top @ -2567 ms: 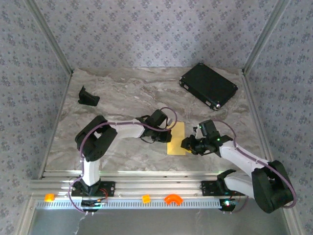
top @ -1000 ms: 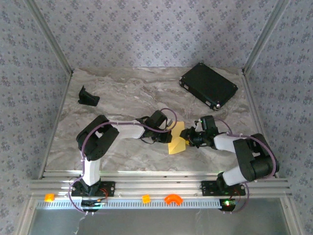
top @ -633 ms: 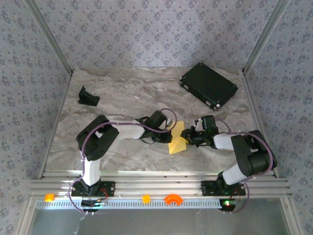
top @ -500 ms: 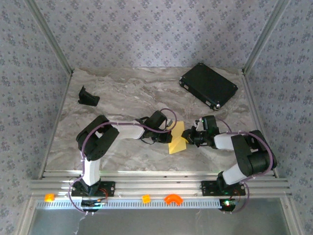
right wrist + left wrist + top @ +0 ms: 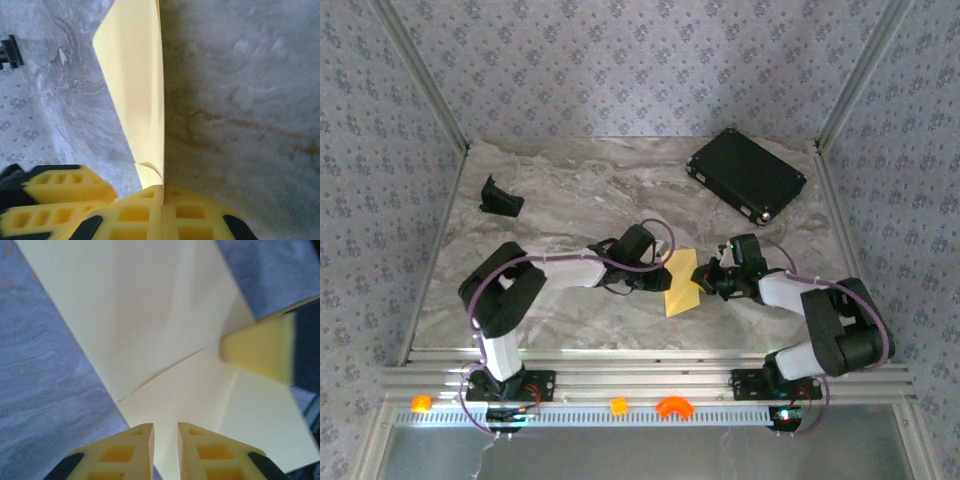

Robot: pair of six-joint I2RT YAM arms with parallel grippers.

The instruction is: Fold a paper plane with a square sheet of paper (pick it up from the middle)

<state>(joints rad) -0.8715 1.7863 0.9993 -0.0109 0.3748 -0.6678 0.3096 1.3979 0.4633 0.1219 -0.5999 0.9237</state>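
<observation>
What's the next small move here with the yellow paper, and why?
Probably open the left hand wider and back it off the square sheet of paper. Its jaws stand only a little apart over the paper, while the right hand is pinched shut on the sheet's edge, so the right looks ready to carry the fold over once the left is clear.

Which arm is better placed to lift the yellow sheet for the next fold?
Right. The right hand is shut on the yellow sheet, pinching its edge, so it is likely ready to lift. The left hand has its jaws slightly apart at the sheet's border, gripping nothing.
</observation>
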